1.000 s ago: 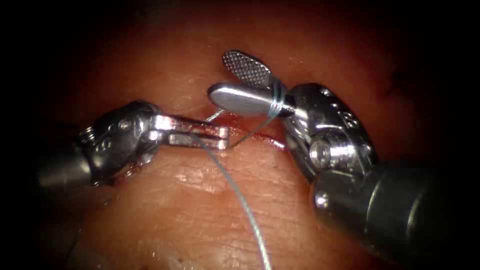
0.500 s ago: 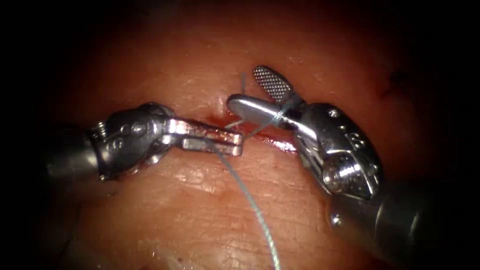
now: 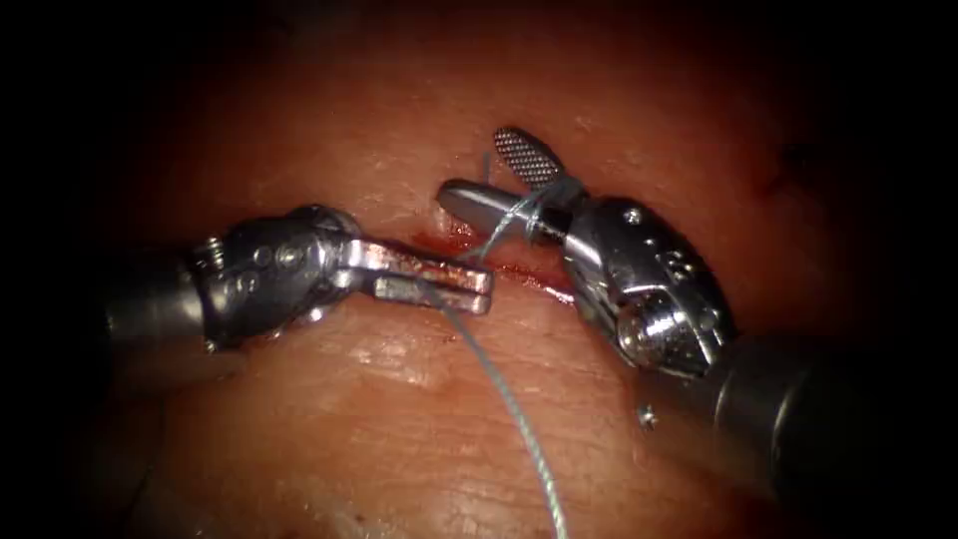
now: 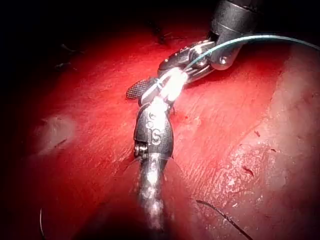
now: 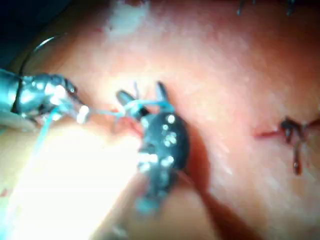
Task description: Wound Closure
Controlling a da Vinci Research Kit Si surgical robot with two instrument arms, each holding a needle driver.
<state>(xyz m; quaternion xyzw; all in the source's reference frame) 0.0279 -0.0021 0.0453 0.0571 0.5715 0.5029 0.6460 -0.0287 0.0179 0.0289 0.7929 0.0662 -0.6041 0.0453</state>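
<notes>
Since the earlier frame the right gripper [image 3: 504, 182] shifts left above the cut [image 3: 519, 271], wide, thread [image 3: 509, 399] looped around it; the left gripper [image 3: 477, 289] clamps that thread.

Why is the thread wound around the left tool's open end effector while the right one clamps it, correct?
Not quite: the endoscope view shows the thread wound around the right tool's open end effector; the left end effector is shut on it beside the cut.

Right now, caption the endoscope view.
Left gripper shut on thin pale-blue thread; open right gripper wrapped in thread.
</notes>
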